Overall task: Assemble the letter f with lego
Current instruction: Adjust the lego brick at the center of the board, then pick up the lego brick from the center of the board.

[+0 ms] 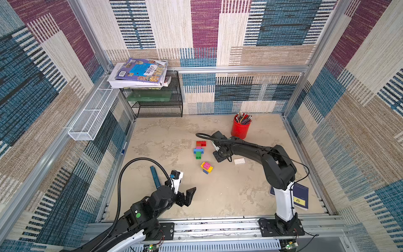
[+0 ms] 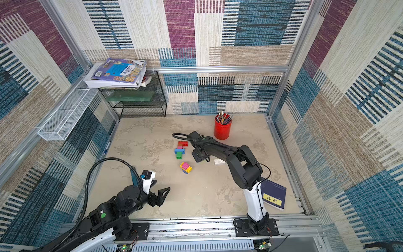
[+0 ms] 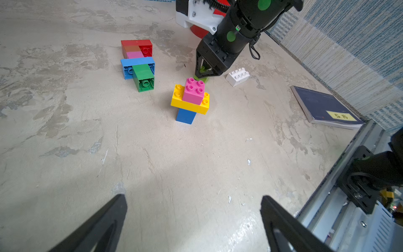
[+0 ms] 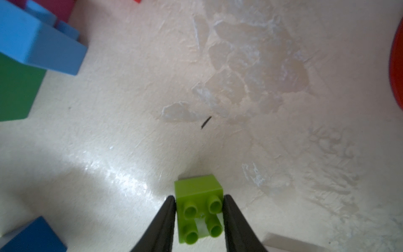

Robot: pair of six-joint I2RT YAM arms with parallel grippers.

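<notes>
**Right arm down on the lime brick, left arm spread wide**

Look at your right gripper (image 4: 198,196): it is low over the table (image 1: 174,131), one black finger on either side of the lime brick (image 4: 199,209). The fingers sit right against its sides, but you cannot tell whether they are squeezing it or only flanking it. The brick rests on the table, studs facing the wrist camera (both top views hide it under the arm).

On one side of it lies the flat build (image 1: 199,149), red, orange, pink, blue and green joined in a line. On the other side is the loose white brick (image 1: 239,161). The little tower (image 1: 206,167), pink on yellow on blue, stands upright just beside it. The red pen cup (image 1: 239,128) is behind the arm.

Your left gripper (image 3: 193,196) hovers nearer the front edge, fingers spread and holding nothing.
</notes>
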